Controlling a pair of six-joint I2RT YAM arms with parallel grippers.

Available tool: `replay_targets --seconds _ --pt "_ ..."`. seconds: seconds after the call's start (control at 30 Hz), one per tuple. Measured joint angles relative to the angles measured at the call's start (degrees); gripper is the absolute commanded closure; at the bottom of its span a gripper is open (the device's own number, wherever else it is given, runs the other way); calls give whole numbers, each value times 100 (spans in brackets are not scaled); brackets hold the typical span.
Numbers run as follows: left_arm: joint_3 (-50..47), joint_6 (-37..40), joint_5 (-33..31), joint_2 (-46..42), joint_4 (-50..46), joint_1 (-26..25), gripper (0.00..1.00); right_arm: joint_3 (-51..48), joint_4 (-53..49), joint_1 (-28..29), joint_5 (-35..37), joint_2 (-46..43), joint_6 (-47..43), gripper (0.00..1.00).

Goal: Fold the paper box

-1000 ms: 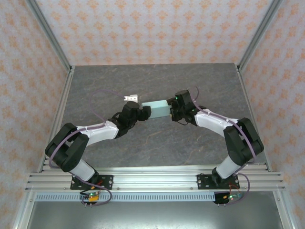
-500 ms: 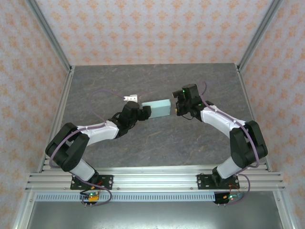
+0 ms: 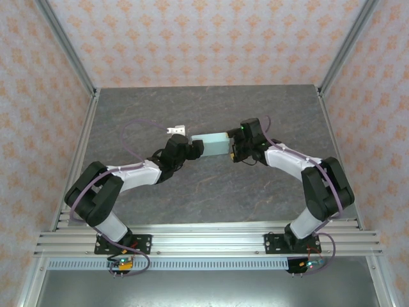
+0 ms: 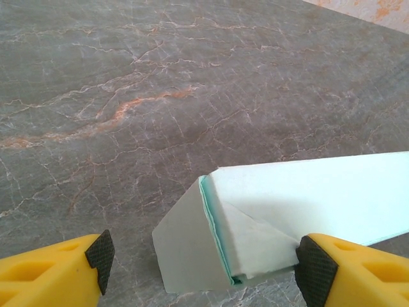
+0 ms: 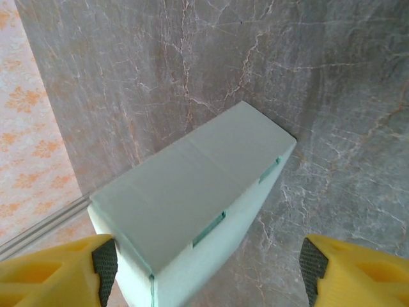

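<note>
I'd say the loose flap [image 4: 184, 246] wants tucking next, so the right gripper [image 3: 234, 148] should brace its end first. Then the left gripper [image 3: 193, 148] can push the flap in square and gently, since the card looks thin enough to buckle. Both grippers are open, each straddling one end of the box [image 3: 211, 143] without clamping it. Seen from above, the box lies mid-table [image 3: 211, 192] with its long axis from nine to three o'clock, flap end toward nine.

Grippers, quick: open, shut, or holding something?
Left gripper: open, straddling one end of the pale mint-blue card box, not gripping.
Right gripper: open around its other end.
</note>
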Motion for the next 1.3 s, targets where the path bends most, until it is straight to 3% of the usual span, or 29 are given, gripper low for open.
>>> replay_targets --seconds 0.27,0.5,0.73,1.1,1.3 --pt "31 -68 17 57 57 0 20 957 -391 177 -20 46 -227 22" --pt "214 -98 72 223 55 0 20 782 -278 514 -111 710 -101 22" --pt "350 -101 227 251 -116 57 18 625 118 531 -96 721 44 22" --pt "817 -334 866 -901 -1322 444 13 658 125 535 -76 743 -2 22" --pt "975 -321 861 -695 -1255 468 14 713 111 535 -87 796 -31 22"
